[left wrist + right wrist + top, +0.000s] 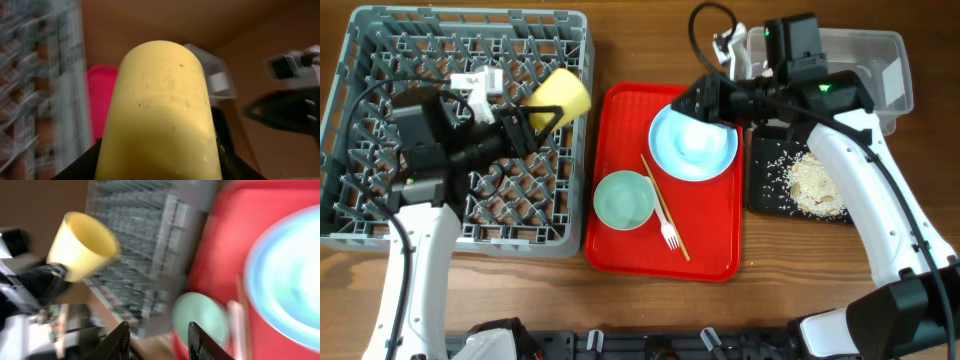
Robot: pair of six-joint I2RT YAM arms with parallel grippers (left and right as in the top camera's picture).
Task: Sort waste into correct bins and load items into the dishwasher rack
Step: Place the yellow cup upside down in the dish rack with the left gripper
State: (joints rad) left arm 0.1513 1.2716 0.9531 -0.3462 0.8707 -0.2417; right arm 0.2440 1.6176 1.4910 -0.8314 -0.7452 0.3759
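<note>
From overhead: the left claw (533, 119) is clamped on the yellow cup (560, 96), which lies tilted on its side over the right edge of the grey rack (380, 215). Across the bench (630, 40), the right claw (688, 105) sits at the upper-left rim of the blue plate (695, 145) on the red tray (715, 240). The green saucer (624, 199), chopsticks (658, 195) and fork (670, 236) lie on that tray too. Rice scraps (815, 185) sit in the black tray (760, 195), and the clear tub (885, 60) is behind it.

Left wrist view – the cup (160, 110) fills the frame, pinched between the dark fingers (82, 167) of the left claw (157, 167).

Right wrist view, all blurred: the right claw (159, 342) has its fingers (117, 340) spread with nothing between them – over the saucer (200, 317) and the plate (285, 280). Beyond, the cup (82, 245) is held in front of the rack (140, 240).
</note>
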